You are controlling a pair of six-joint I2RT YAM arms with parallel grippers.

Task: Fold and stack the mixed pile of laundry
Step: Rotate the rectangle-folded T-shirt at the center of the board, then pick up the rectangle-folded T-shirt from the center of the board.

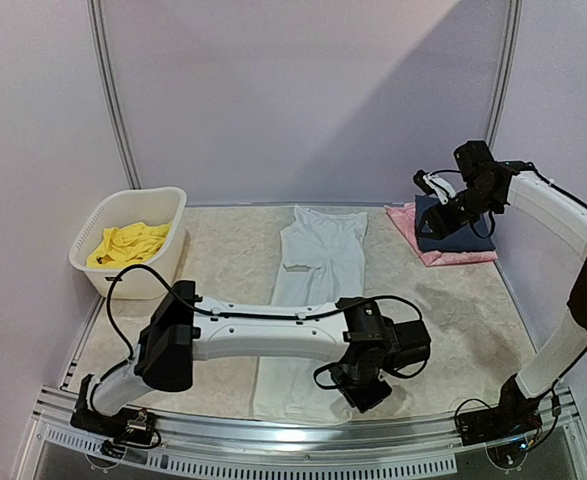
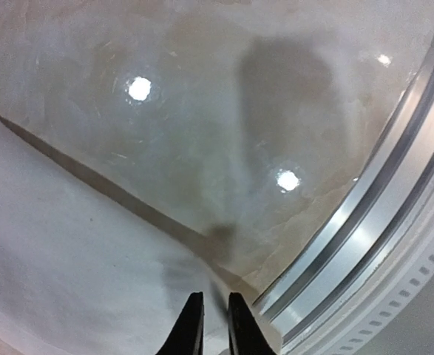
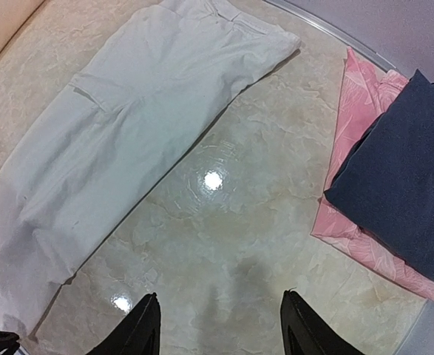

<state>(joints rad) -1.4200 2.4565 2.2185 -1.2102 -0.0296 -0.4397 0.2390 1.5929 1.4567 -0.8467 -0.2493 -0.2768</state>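
Where the white garment's (image 1: 318,265) near corner lies, the left hand (image 2: 215,299) sits.

Beige marbled table (image 3: 261,244), white garment (image 1: 318,270), yellow shorts (image 1: 128,243), white basket (image 1: 176,230), navy cloth (image 3: 409,170), pink leaf-patterned cloth (image 3: 361,96)

In the top view the left arm (image 1: 273,340) lay across the white garment (image 1: 318,255), hiding its middle and part of its near end, and the wrist housing covered the left gripper (image 2: 214,297). In the left wrist view the bottom edge cut off that gripper's fingers, and whether cloth was pinched between them could not be told. The yellow shorts (image 1: 128,243) sat partly hidden behind the basket (image 1: 173,215) wall, their details too small to tell. The navy cloth (image 1: 443,240) covered most of the pink cloth (image 1: 463,258). In the right wrist view the right edge cut both off, and the bottom edge cut the right gripper (image 3: 219,296) fingers.
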